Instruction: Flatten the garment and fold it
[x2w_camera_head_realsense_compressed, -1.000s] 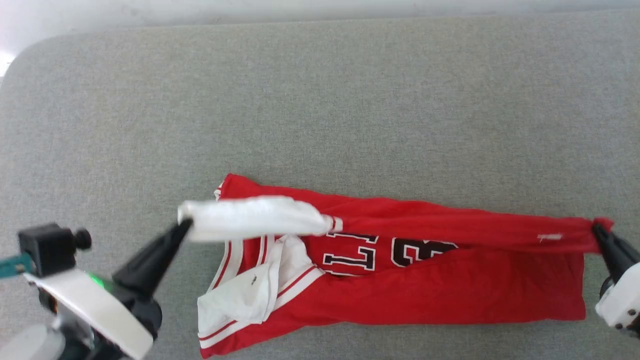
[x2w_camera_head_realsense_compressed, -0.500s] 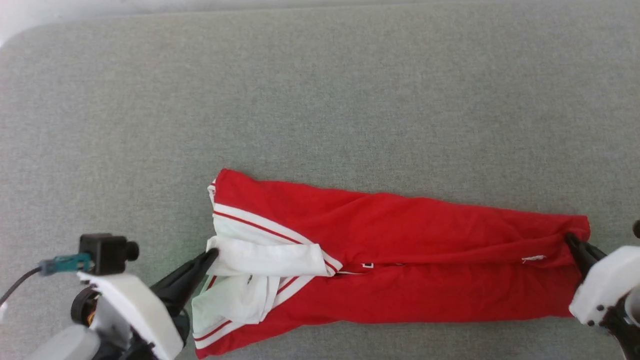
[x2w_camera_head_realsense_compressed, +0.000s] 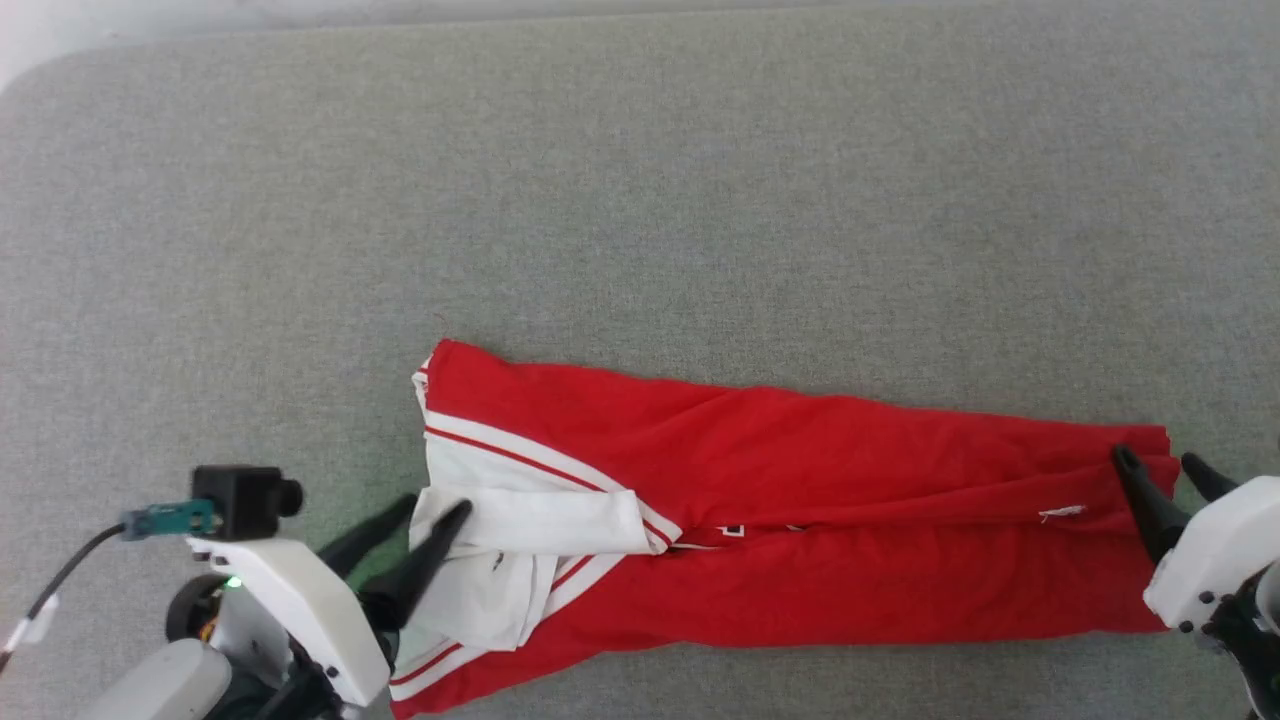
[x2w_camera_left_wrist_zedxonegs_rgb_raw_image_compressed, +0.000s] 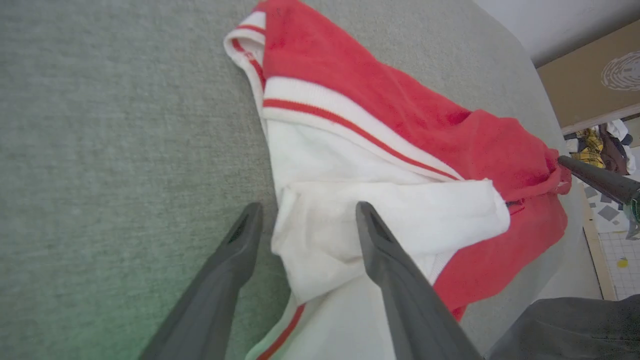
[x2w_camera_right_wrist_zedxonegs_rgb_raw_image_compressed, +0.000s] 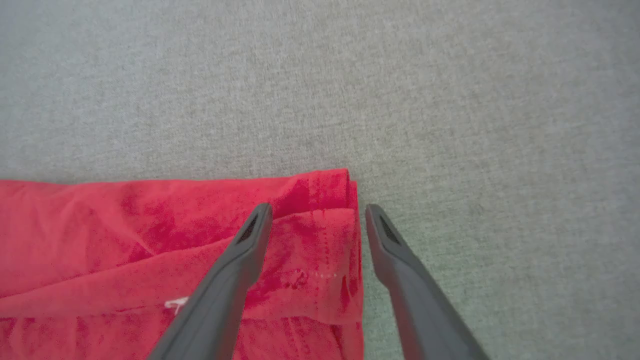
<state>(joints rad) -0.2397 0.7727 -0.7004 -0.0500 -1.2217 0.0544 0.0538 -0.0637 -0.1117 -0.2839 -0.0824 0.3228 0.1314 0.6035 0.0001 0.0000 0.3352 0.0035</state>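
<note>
Head view, looking down on a grey fabric-covered bench (x2w_camera_head_realsense_compressed: 640, 200). The garment (x2w_camera_head_realsense_compressed: 800, 520), a red jersey, lies in the lower half of the frame as a long, narrow band. Its long axis runs left to right, tilting slightly down toward the right. Its white sleeve (x2w_camera_head_realsense_compressed: 540, 515) and striped trim are bunched at the left end, and its plain red hem is at the right end.

The left gripper (x2w_camera_head_realsense_compressed: 437, 502) rises from the lower left with its jaws apart, one finger over the white cloth and the other over bare bench beside it. The right gripper (x2w_camera_head_realsense_compressed: 1155, 457) enters from the lower right, jaws also apart, straddling the hem edge. Neither is clamped on anything. Each gripper sits at its own end of the band, so the cloth lies directly ahead of both pairs of jaws, and neither arm is clearly nearer.

My reading is that a lengthwise fold is laid and a crosswise fold comes next, carrying one end along the long axis to the other.

Left wrist view adds detail the head view lacks. The sleeve (x2w_camera_left_wrist_zedxonegs_rgb_raw_image_compressed: 390, 210) is doubled over in a loose, puffy roll just beyond the fingertips, and tiled floor (x2w_camera_left_wrist_zedxonegs_rgb_raw_image_compressed: 615, 235) shows past the bench edge at far right.

Right wrist view shows the hem corner (x2w_camera_right_wrist_zedxonegs_rgb_raw_image_compressed: 325, 195) as several stacked layers, with the right gripper (x2w_camera_right_wrist_zedxonegs_rgb_raw_image_compressed: 318, 207) hanging over it. Whether the fingertips touch the cloth cannot be told.
</note>
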